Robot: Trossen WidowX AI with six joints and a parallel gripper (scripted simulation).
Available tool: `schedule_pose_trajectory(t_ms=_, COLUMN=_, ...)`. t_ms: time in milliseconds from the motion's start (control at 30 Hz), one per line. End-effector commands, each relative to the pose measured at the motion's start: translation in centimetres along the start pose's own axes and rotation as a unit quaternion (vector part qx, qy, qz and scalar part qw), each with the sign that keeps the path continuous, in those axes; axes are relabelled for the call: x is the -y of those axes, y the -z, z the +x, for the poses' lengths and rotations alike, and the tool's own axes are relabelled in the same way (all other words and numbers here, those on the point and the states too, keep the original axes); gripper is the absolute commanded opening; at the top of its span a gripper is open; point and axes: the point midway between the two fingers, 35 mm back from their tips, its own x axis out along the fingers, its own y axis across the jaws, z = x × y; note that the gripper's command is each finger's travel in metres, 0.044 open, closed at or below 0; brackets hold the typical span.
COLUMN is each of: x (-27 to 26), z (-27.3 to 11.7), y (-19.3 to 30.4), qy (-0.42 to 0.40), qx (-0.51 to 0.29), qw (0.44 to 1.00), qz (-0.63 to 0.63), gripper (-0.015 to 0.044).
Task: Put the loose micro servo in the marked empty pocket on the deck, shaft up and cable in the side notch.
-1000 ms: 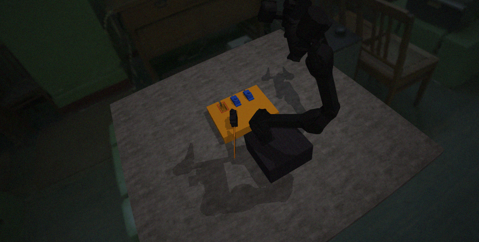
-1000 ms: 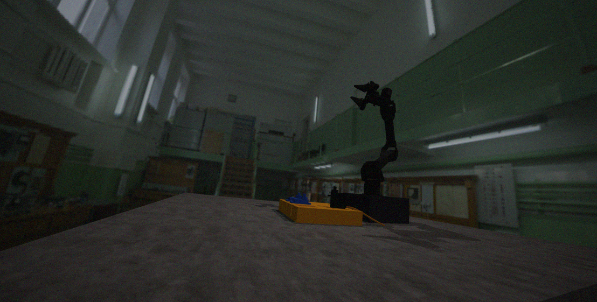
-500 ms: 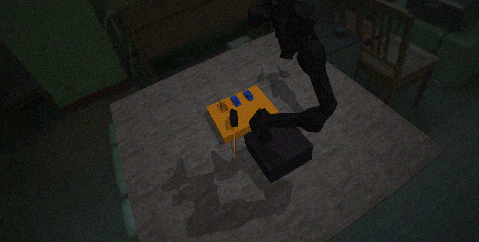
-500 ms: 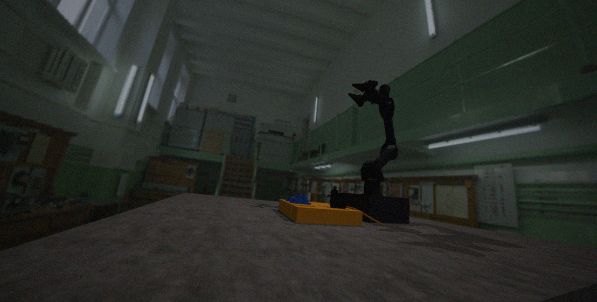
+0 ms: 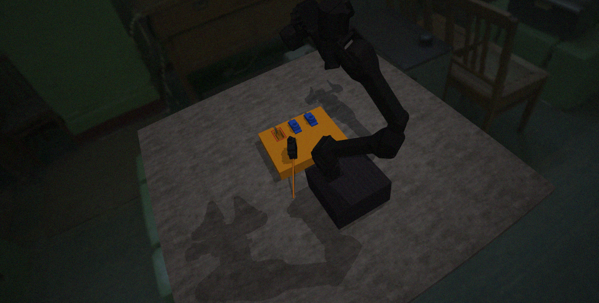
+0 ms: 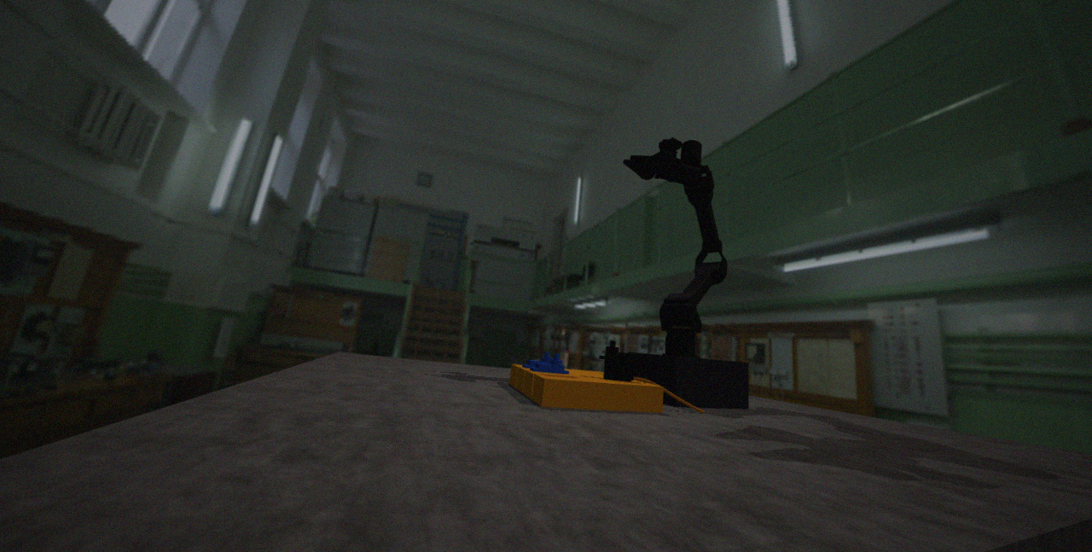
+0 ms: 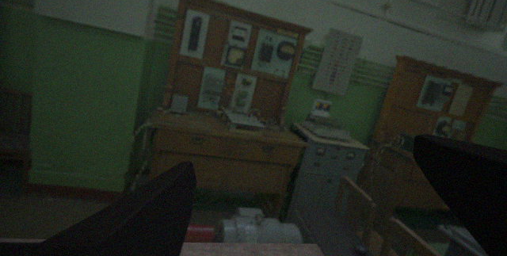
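The loose black micro servo (image 5: 291, 148) (image 6: 617, 363) stands on the orange deck (image 5: 267, 146) (image 6: 595, 398), outside the marked pocket, with its shaft end seeming to point up. Its orange cable (image 5: 293, 178) (image 6: 679, 398) runs over the deck's edge down to the table. The empty pocket (image 5: 279, 134) has a red outline and lies near the deck's far left corner; it is not seen in the exterior view. My gripper (image 5: 310, 53) (image 6: 627, 161) (image 7: 302, 158) is open and empty, high above and away from the deck. The wrist view shows neither servo nor deck.
Two blue servos (image 5: 295, 126) (image 5: 310, 118) sit in a row beside the pocket. The arm's dark base (image 5: 355, 188) (image 6: 710, 382) stands close to the deck. All stand on a grey table (image 5: 217, 154) (image 6: 320, 456). The wrist camera faces the room and the table's edge.
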Motion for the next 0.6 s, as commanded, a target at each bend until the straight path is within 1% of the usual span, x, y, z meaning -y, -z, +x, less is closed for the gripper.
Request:
schedule_pose_trajectory(t_ms=0, x=-3.1, z=1.9, y=1.1, qy=-0.034, qx=-0.027, qw=0.996, qz=-0.08, gripper=0.044)
schedule_pose_trajectory(t_ms=267, x=-7.3, z=4.3, y=3.1, qy=-0.088, qx=-0.057, qw=0.974, qz=-0.199, gripper=0.044)
schedule_pose_trajectory(t_ms=567, x=-11.7, z=6.3, y=6.0, qy=-0.158, qx=-0.084, qw=0.928, qz=-0.326, gripper=0.044)
